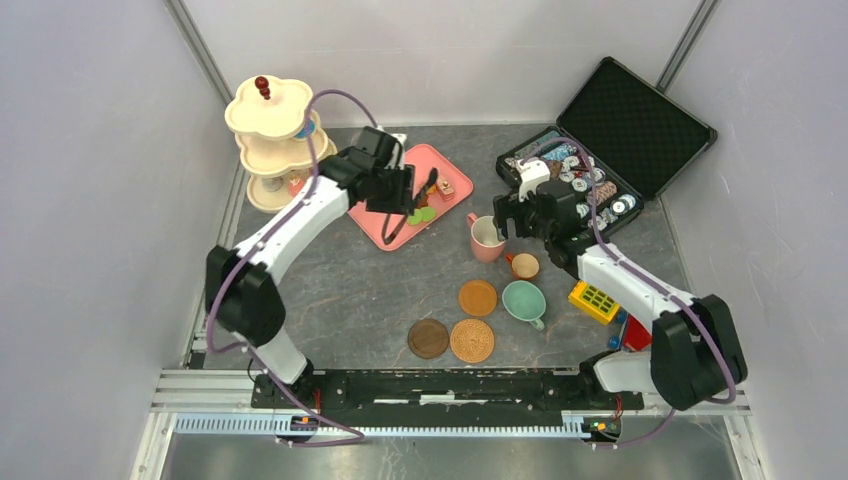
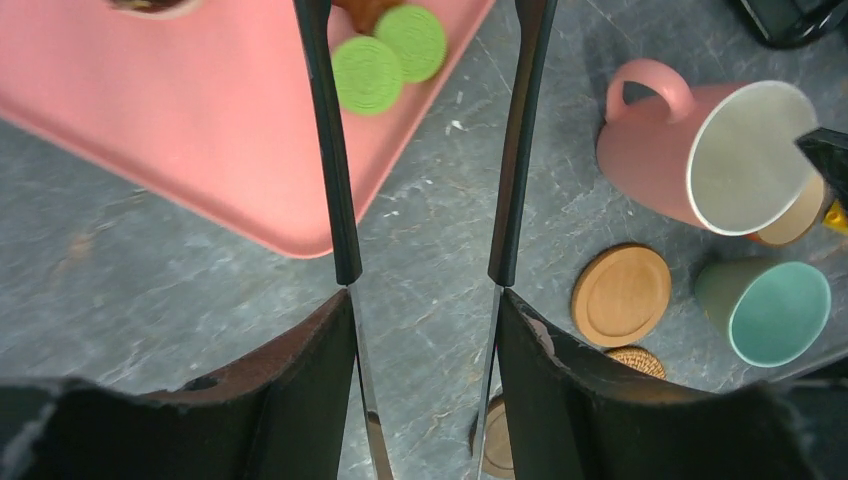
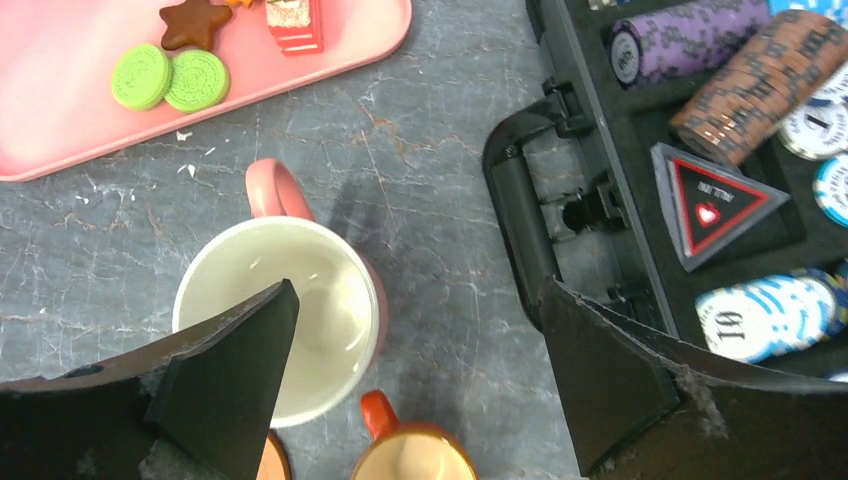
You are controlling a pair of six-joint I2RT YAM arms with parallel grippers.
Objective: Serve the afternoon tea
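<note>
At the far left of the table point(image 1: 350, 290) stands the cream three-tier stand point(image 1: 250, 112), with small pastries point(image 1: 296, 183) on its lower tiers. Just right of it lies the pink tray point(image 1: 428, 160), carrying two green cookies point(image 2: 368, 72), a brown star point(image 3: 195, 22) and a red-and-white slice point(image 3: 295, 15). The left gripper point(image 2: 425, 300) hangs over the tray's near edge. Its fingers are half closed on the outer sides of black tongs point(image 2: 338, 200), whose arms stand apart. Further right, the pink cup point(image 1: 487, 238) sits upright on the table. The right gripper point(image 3: 418, 300) is above it, jaws spread wide and holding nothing. The brown cup point(image 1: 524, 266) and teal cup point(image 1: 522, 298) stand nearby, beside three bare round coasters point(image 1: 477, 297). The poker chip case point(image 1: 640, 130) lies open at the far right.
</note>
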